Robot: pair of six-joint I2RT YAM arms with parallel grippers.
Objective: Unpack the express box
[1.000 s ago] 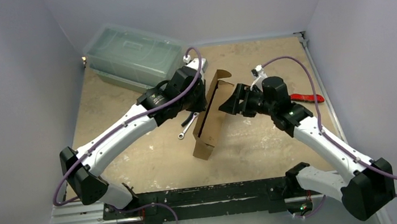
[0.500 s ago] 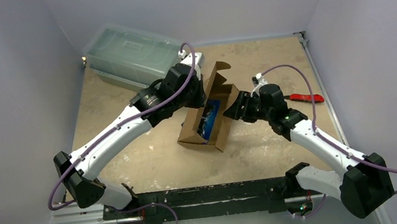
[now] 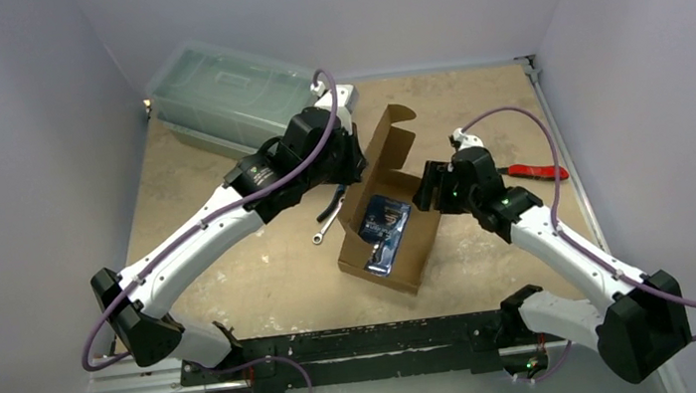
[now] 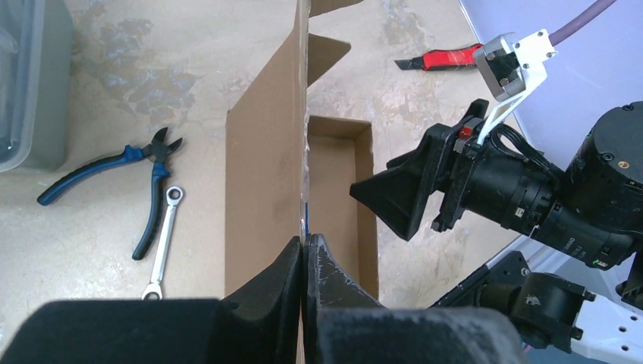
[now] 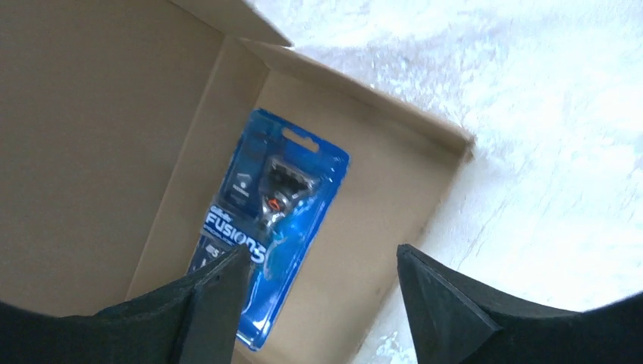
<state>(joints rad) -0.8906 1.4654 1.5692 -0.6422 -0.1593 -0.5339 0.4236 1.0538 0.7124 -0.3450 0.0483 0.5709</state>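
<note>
The express box (image 3: 421, 245) sits open in the middle of the table with a blue Fusion5 razor pack (image 5: 265, 220) flat on its floor. Its lid (image 4: 261, 189) stands upright only because the left gripper (image 4: 303, 254) is pinched tight on the lid's edge, so if that thin cardboard slips free, the lid could drop onto the right gripper (image 5: 322, 254). That gripper hovers over the box's right side, jaws partly spread and empty, and since the flat, slick pack gives little to pinch, a finger may catch a wall and shove the light box.
</note>
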